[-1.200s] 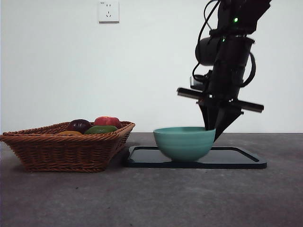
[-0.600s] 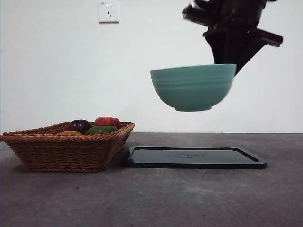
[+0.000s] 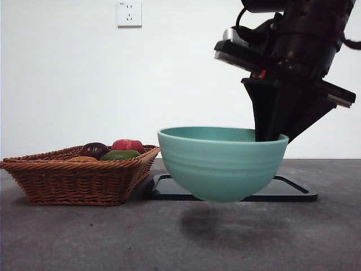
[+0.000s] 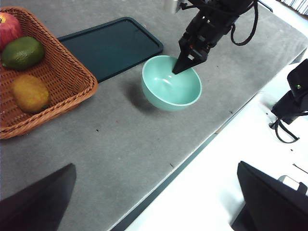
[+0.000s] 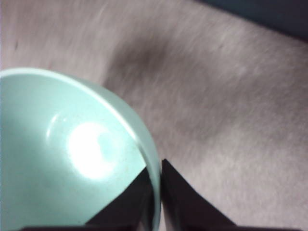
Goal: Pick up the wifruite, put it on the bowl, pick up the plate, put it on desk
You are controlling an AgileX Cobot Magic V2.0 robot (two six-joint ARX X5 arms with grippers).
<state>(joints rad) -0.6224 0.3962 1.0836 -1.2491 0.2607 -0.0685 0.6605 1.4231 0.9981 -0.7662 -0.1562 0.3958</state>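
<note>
Gripping the bowl (image 3: 223,162) by its rim, our right tool (image 5: 155,192) has one jaw inside the wall and one outside, pinched narrow on it. We see the bowl hanging just above the surface (image 3: 84,237), its shadow beneath, in front of the dark tray (image 4: 111,45). Inside, the bowl looks empty. The wifruite (image 4: 30,92) lies in the wicker basket (image 3: 73,180) beside a green fruit (image 4: 22,52) and a red one (image 4: 8,28). Our left tool (image 4: 154,197) waits well apart off the surface's edge, jaws spread wide, holding nothing.
</note>
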